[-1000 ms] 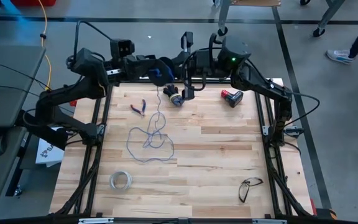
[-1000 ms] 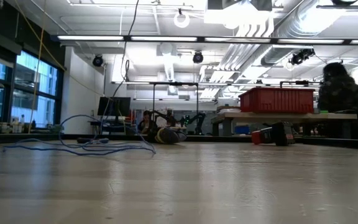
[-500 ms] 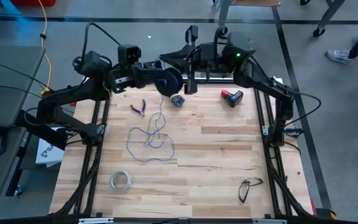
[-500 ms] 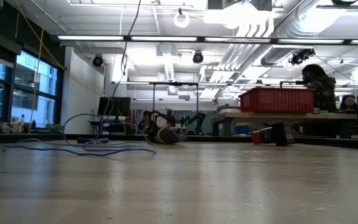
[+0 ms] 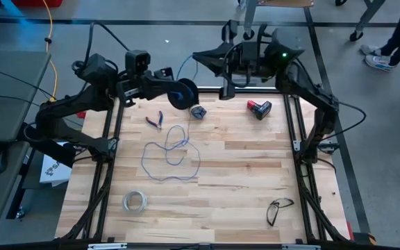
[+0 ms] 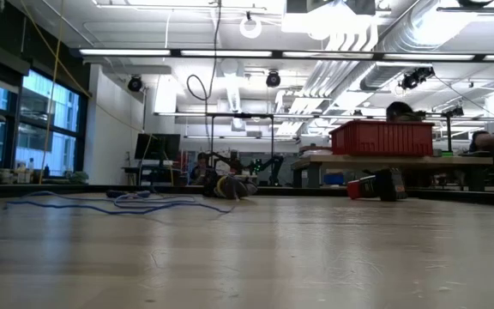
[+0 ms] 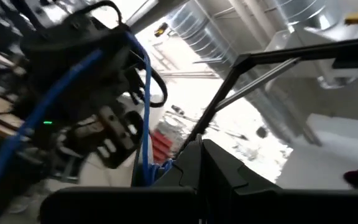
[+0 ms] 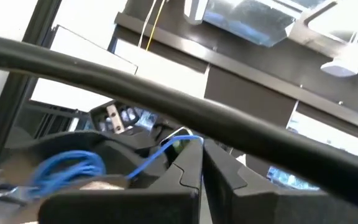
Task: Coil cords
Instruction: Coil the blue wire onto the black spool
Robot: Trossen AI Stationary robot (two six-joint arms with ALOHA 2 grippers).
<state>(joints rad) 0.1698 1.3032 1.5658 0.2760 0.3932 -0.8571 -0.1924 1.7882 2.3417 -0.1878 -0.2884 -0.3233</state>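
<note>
The thin blue wire lies in loose loops (image 5: 169,156) on the wooden table, and one strand rises to the dark round spool (image 5: 182,92). My left gripper (image 5: 176,92) is shut on the spool above the table's far edge. From the spool the wire arcs up (image 5: 183,67) to my right gripper (image 5: 201,57), which is shut on it, above and beyond the spool. In the low view the loops (image 6: 110,204) lie flat and a strand (image 6: 215,94) runs straight up. The right wrist view shows blue windings (image 8: 73,165) on the spool. My left gripper holds the spool (image 5: 183,94) at its fingers' ends, coming level from the table's left. The spool is lifted clear of the table, on edge. The wrist view shows shut fingers (image 7: 188,165) with blue wire (image 7: 145,106) beside them; the contact itself is hidden. My right gripper pinches a single strand of the wire (image 8: 182,138) between its two fingertips, coming about level from the table's right. The strand leaves the tips in a bend and curves slackly down to the spool, clear of the table.
A small grey-blue object (image 5: 198,111) lies under the spool, red-handled pliers (image 5: 155,119) to its left, a red-black battery (image 5: 259,108) at the far right. A whitish tape ring (image 5: 135,201) and glasses (image 5: 278,208) lie near the front edge.
My right gripper has risen slightly and gone toward the far edge, turning from pointing down to about level, drawing the wire up in an arc. My left gripper has carried the spool slightly toward the near edge. The loops on the table have shifted a little.
</note>
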